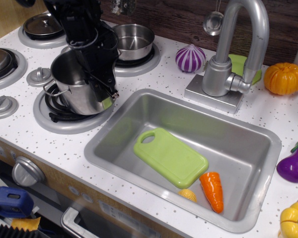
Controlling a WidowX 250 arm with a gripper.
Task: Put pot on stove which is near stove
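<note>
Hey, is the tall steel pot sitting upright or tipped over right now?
Roughly upright, a bit tilted. The pot has its open mouth facing up over the stove, with the claw gripping its rim.
</note>
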